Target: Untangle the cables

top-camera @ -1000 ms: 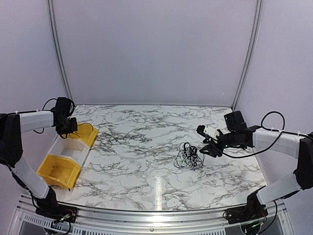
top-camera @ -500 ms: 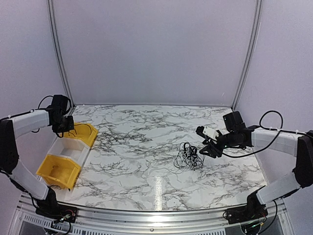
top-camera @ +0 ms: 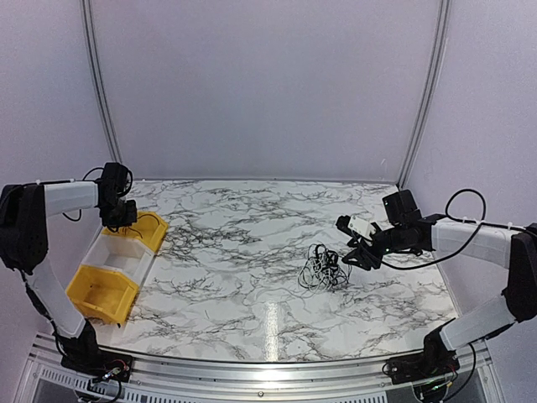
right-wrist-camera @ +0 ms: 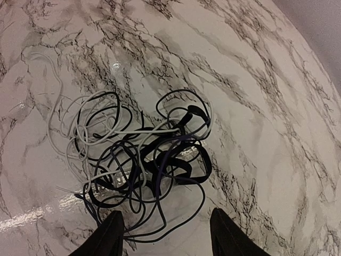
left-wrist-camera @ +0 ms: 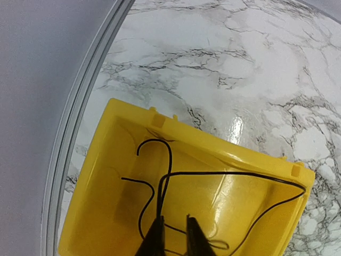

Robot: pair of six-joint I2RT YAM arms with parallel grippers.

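A fist-sized clump of tangled black and pale cables (top-camera: 323, 269) lies on the marble table right of centre; the right wrist view shows it close up (right-wrist-camera: 144, 154). My right gripper (top-camera: 351, 254) hovers just right of the clump with its jaws part open and empty (right-wrist-camera: 165, 213). My left gripper (top-camera: 117, 220) is over the far yellow bin (top-camera: 153, 228). In the left wrist view its jaws (left-wrist-camera: 173, 218) stand a narrow gap apart above a single thin black cable (left-wrist-camera: 224, 174) that lies looped inside that bin (left-wrist-camera: 213, 149).
A white bin (top-camera: 122, 256) and a second yellow bin (top-camera: 101, 290) stand in a row with the far yellow one along the table's left edge. A curved metal rail (left-wrist-camera: 85, 122) borders the table behind the bins.
My left gripper stayed over the far yellow bin. My right gripper and the clump have not moved.
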